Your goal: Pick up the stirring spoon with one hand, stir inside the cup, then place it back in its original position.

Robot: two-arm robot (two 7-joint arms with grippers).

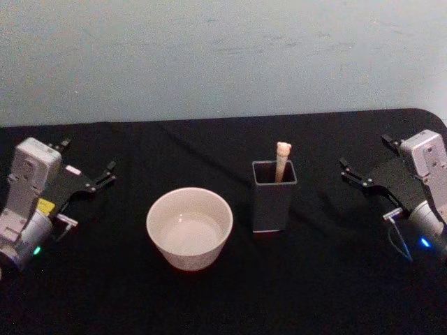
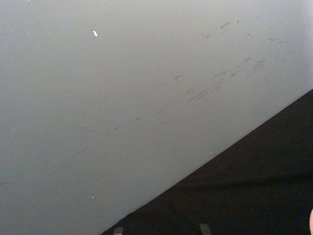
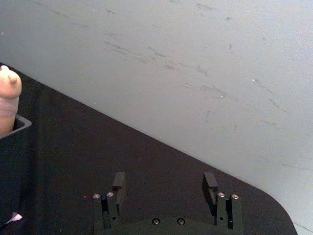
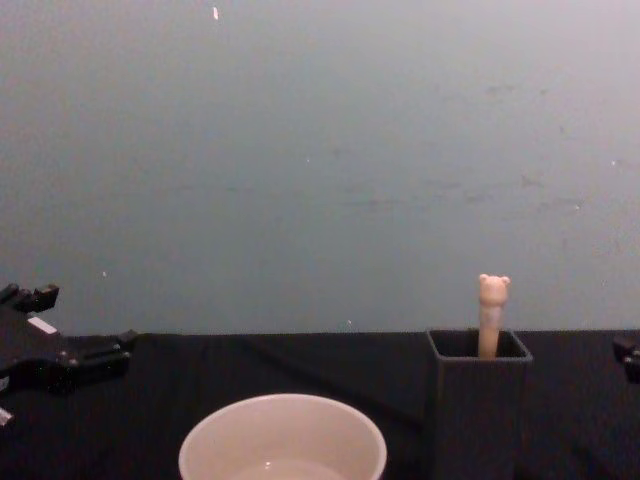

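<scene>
Left gripper (image 1: 89, 155): rests low over the table's left side, its two fingers spread wide with nothing between them. The chest view shows it at the left edge (image 4: 85, 320), pointing inward.
Right gripper (image 1: 367, 153): sits over the table's right side, its fingers set well apart and empty. Its own wrist view (image 3: 164, 183) shows bare black cloth in the gap.
Spoon (image 1: 282, 159): stands nearly upright in the holder, leaning against the far wall. The beige handle and small bear head rise above the rim, and the bowl is hidden inside. It is off to the right gripper's left, well apart from the fingertips, and much farther from the left gripper. It also shows in the chest view (image 4: 491, 310) and at the edge of the right wrist view (image 3: 9, 103).
Holder (image 1: 271, 206): a dark grey square box standing upright on the table, to the left of the right gripper and nearer to it than to the left gripper. The chest view shows it side-on (image 4: 478, 420), and one corner shows in the right wrist view (image 3: 12, 142).
Cup (image 1: 190, 255): a wide cream cup to the left gripper's right, apart from its fingers. It stands just beside the holder on the holder's left without touching it, and a little closer to the robot. Its rim shows low in the chest view (image 4: 230, 425).
Table (image 1: 314, 279): covered in black cloth under both grippers.
Wall (image 1: 223, 56): pale grey-blue and scuffed, beyond the fingertips of both grippers.
</scene>
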